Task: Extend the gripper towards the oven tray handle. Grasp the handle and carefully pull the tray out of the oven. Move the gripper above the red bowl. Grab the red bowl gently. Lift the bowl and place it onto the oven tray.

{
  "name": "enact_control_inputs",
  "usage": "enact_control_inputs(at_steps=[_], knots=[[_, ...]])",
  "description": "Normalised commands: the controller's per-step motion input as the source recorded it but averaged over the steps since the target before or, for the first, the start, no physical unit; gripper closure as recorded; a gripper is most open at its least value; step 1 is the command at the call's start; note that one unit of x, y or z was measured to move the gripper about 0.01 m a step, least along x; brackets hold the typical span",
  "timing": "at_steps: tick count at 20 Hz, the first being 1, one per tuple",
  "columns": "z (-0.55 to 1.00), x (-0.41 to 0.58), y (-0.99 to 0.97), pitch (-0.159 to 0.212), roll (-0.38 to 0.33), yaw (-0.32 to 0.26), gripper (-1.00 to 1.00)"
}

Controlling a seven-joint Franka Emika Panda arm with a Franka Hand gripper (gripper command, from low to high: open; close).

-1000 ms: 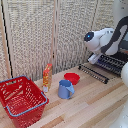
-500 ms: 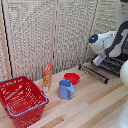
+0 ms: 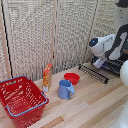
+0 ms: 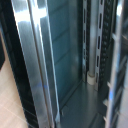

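Note:
The red bowl (image 3: 71,77) sits on the wooden table, just behind the blue mug (image 3: 65,89). The tray (image 3: 95,72), a dark wire rack, sticks out over the table from the oven (image 3: 118,65) at the exterior view's right edge. Its handle (image 3: 90,76) runs along the rack's front edge. My gripper (image 3: 98,62) hangs under the white arm, a little above the rack's far end and close to the oven. Its fingers are too small to read there. The wrist view shows only the oven's shiny metal strips (image 4: 35,60) and dark glass, with no fingers.
A big red mesh basket (image 3: 20,100) stands at the exterior view's left front. An orange bottle (image 3: 47,76) stands between it and the mug. A slatted pale screen (image 3: 55,35) closes off the back. The white arm (image 3: 107,46) fills the upper right.
The arm has shifted only slightly near the oven. The rack, bowl, mug and basket have not moved.

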Motion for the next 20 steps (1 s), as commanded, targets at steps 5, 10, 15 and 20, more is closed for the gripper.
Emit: enact_control_inputs(at_steps=[5, 10, 15, 20], knots=[[0.01, 0.000, -0.27, 0.002, 0.091, 0.000, 1.00], [0.00, 0.000, -0.05, 0.004, 0.021, -0.012, 1.00], [0.00, 0.000, 0.00, 0.000, 0.025, 0.007, 1.00], [0.00, -0.032, -0.14, 0.004, 0.120, 0.047, 1.00]])
